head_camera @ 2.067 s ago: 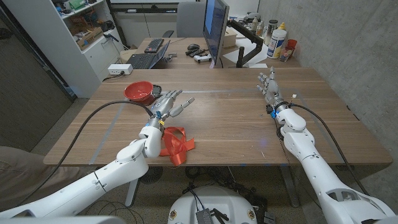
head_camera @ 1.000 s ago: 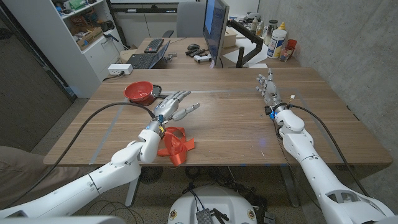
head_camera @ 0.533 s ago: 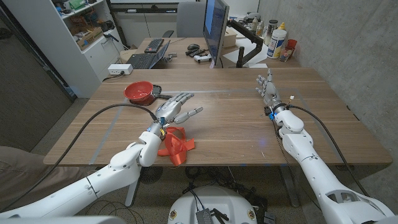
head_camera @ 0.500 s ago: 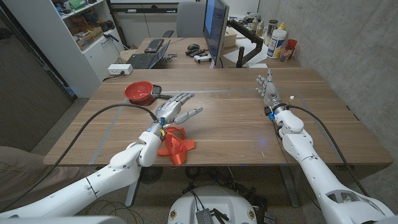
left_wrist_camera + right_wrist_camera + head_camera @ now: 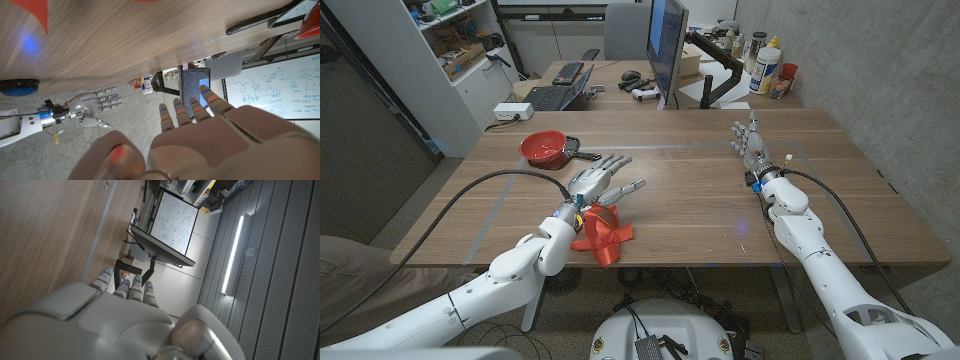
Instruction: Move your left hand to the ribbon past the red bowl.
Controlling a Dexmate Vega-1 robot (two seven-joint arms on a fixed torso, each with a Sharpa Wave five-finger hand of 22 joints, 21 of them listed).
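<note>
A crumpled red ribbon (image 5: 603, 236) lies near the table's front edge, left of centre. My left hand (image 5: 603, 181) hovers just over its far end, palm down, fingers spread and holding nothing. The red bowl (image 5: 544, 149) with a black handle (image 5: 583, 155) sits further back and to the left of that hand. In the left wrist view my left hand (image 5: 210, 135) has its fingers apart, with a scrap of the ribbon (image 5: 36, 11) at the edge. My right hand (image 5: 750, 140) is held level and open on the right side of the table; it also appears as the right hand (image 5: 95, 103) across the table.
A second desk behind the table carries a monitor (image 5: 666, 45), a keyboard (image 5: 550, 97) and bottles (image 5: 767, 66). A shelf unit (image 5: 450, 50) stands at the back left. A grey wall (image 5: 880, 90) runs along the right side.
My left hand has slid toward the table's front and slightly right, away from the bowl, and now spreads over the ribbon's far end. The right hand has stayed put.
</note>
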